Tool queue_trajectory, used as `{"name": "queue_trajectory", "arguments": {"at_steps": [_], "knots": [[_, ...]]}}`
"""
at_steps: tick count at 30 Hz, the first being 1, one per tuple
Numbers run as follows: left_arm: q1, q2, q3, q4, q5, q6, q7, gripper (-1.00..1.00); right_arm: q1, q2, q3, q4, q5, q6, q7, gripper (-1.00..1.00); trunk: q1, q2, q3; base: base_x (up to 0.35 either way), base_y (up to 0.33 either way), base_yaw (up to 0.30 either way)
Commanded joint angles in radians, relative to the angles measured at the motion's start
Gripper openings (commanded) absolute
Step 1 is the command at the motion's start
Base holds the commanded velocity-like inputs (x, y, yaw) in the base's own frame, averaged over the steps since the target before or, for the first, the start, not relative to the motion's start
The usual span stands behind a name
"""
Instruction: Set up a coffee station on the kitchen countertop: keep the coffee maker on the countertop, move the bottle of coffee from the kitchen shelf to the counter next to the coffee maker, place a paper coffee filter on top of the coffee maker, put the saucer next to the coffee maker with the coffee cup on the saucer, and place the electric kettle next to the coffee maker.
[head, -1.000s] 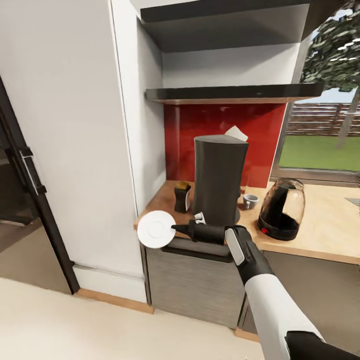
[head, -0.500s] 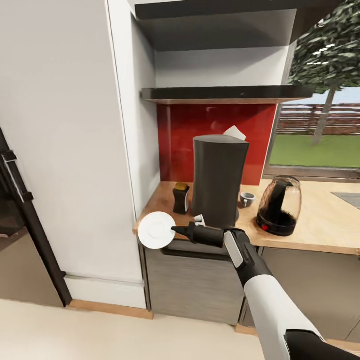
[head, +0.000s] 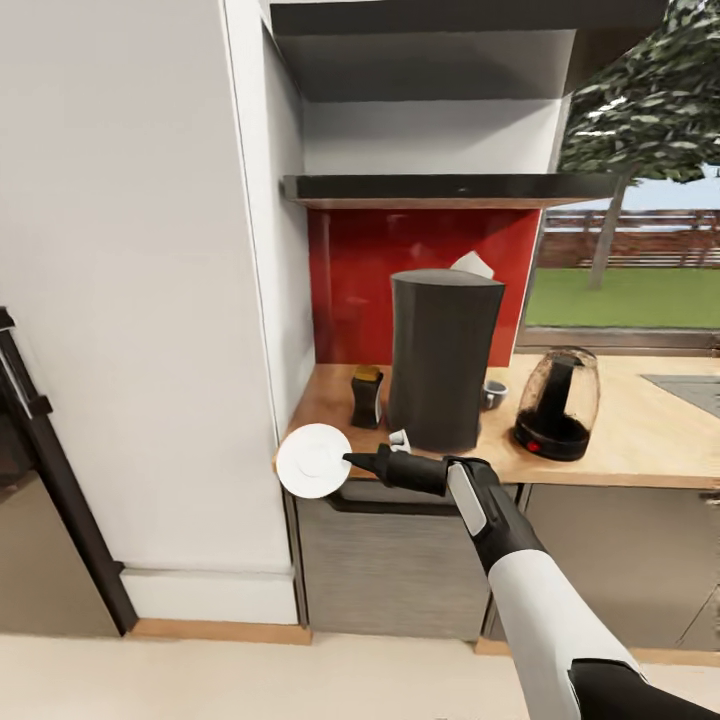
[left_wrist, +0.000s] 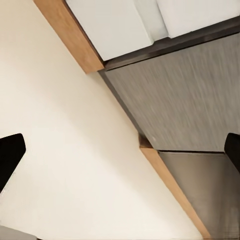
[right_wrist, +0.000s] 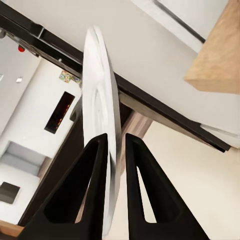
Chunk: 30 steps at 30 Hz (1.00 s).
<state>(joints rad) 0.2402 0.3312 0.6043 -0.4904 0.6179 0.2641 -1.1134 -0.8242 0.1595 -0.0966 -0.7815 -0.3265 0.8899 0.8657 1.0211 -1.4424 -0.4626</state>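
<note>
The right arm (head: 545, 610) has a glossy white forearm shell, a black wrist with a pale grey panel, and a black gripper (head: 350, 459) with tapered, pointed fingers (right_wrist: 87, 192)

My right tool (head: 352, 459) pinches the white saucer (head: 313, 460) by its rim, held on edge just off the front left corner of the tan wood desk (head: 640, 440). On the desk stands the tall dark coffee maker (head: 443, 360) with the white paper coffee filter (head: 472, 265) on top. The bottle of coffee (head: 366, 396) is just left of it, the coffee cup (head: 494, 394) and the glass electric kettle (head: 556, 404) to its right.
</note>
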Motion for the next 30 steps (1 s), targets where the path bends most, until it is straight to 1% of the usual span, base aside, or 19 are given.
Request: {"name": "queue_trajectory", "arguments": {"at_steps": [1, 8, 11, 28, 30], "knots": [[0.0, 0.0, -0.001, 0.0, 0.007, 0.01, -0.001, 1.0, -0.001, 0.002, -0.005, 0.001, 0.001, 0.006, 0.006, -1.0, 0.0, -0.001, -0.001, 0.0, 0.264, -0.254], [-0.001, 0.0, -0.001, -0.002, 0.007, 0.01, -0.002, 1.0, -0.001, 0.002, -0.005, 0.002, 0.001, 0.006, 0.006, -1.0, 0.0, -0.001, -0.001, 0.0, 0.103, -0.275], [0.0, 0.0, -0.001, -0.002, 0.007, 0.01, -0.002, 1.0, -0.001, 0.002, -0.005, 0.002, 0.001, 0.006, 0.006, -1.0, 0.0, -0.001, -0.001, 0.0, 0.197, -0.285], [-0.001, 0.0, -0.001, -0.001, 0.007, 0.01, -0.002, 1.0, -0.001, 0.002, -0.005, 0.002, 0.001, 0.006, 0.006, -1.0, 0.0, -0.001, -0.001, 0.0, 0.303, -0.286], [-0.001, 0.0, -0.001, -0.001, 0.007, 0.01, -0.003, 1.0, -0.001, 0.002, -0.005, 0.002, 0.001, 0.006, 0.006, -1.0, 0.0, -0.001, -0.001, -0.046, 0.313, -0.178]]}}
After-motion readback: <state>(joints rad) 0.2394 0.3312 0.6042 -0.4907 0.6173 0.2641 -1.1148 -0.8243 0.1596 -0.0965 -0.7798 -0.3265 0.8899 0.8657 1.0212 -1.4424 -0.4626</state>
